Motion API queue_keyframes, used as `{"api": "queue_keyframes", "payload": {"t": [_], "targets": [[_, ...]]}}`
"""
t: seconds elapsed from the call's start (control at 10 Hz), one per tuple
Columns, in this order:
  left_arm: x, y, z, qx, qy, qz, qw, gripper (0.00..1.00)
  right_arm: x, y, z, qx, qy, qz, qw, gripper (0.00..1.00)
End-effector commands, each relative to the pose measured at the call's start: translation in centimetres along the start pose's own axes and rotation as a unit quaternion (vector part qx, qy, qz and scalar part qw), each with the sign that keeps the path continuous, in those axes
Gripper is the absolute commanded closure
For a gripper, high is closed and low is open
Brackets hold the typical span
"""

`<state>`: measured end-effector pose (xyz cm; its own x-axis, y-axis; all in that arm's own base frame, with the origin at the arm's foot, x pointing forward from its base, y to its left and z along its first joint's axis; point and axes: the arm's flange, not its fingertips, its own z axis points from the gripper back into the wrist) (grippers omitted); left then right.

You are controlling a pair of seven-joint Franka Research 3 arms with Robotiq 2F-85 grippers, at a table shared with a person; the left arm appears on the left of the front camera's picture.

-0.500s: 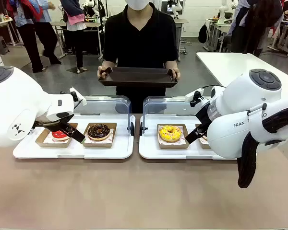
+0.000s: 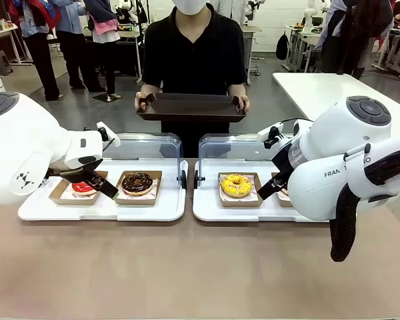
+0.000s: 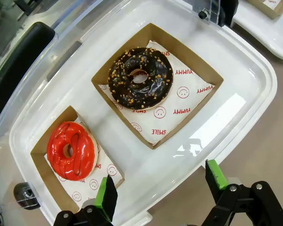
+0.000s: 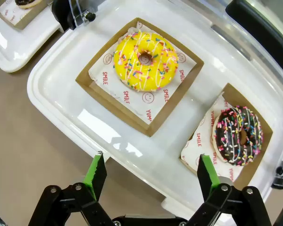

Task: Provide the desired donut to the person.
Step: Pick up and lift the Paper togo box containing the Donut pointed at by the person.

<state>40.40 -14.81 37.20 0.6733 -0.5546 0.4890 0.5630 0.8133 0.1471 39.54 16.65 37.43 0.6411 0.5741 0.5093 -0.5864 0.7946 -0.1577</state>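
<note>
I read both sets of fingers spread and empty: left gripper [image 3: 160,183] at bottom of frame near the red donut [image 3: 70,150], right gripper [image 4: 151,167] below the yellow donut [image 4: 145,59]. The person [image 2: 195,53] stands upper centre, holding a dark tray [image 2: 191,107].

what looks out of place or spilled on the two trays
Nothing stands out: the red donut, chocolate nut donut, yellow donut and sprinkled chocolate donut each sit whole in their own cardboard boxes, with no spills.
</note>
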Motion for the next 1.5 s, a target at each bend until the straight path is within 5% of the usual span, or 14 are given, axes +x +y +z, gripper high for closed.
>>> {"api": "queue_keyframes", "payload": {"t": [0.0,0.9,1.4], "targets": [[0.0,0.0,0.0,0.0,0.0,0.0,1.0,0.0,0.0,0.0,0.0,0.0,0.0,0.0,1.0,0.0],[0.0,0.0,0.0,0.0,0.0,0.0,1.0,0.0,0.0,0.0,0.0,0.0,0.0,0.0,1.0,0.0],[3.2,1.8,12.9,-0.002,0.054,-0.004,0.999,0.0,2.2,0.1,13.9,-0.034,0.058,0.024,0.997,0.0]]}}
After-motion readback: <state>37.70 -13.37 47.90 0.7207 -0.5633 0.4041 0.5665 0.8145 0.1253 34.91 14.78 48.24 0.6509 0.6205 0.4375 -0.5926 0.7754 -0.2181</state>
